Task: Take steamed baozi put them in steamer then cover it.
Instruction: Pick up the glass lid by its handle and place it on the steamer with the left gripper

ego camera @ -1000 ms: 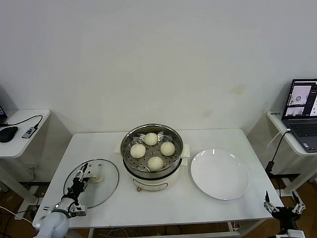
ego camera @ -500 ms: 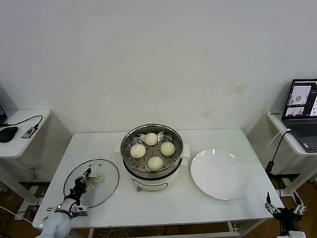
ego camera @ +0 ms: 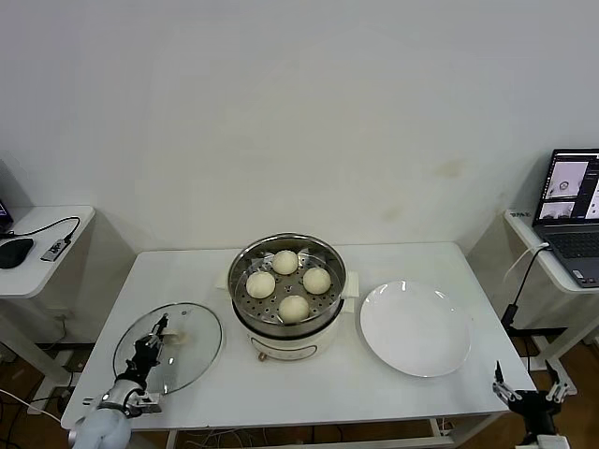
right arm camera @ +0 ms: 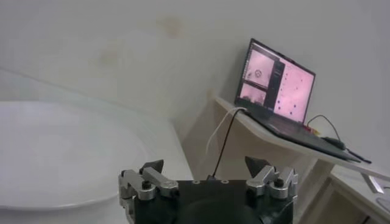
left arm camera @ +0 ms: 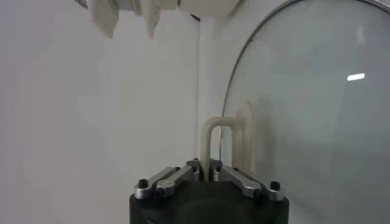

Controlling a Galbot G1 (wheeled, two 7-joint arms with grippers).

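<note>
Several cream-white baozi sit on the perforated tray of the steel steamer at the table's middle. The clear glass cover is at the front left of the table. My left gripper is shut on its cream handle; in the left wrist view the jaws of that gripper pinch the thin handle, with the cover's glass beyond. My right gripper hangs open, low off the table's front right corner, holding nothing; it shows open in its wrist view.
A flat white plate lies right of the steamer and also shows at the lower left of the right wrist view. A laptop stands on a side table at the right. Another side table at the left holds a mouse and cables.
My left gripper has closed onto the cover's handle, and the cover has shifted slightly left and toward the front edge. The right gripper has barely moved.
</note>
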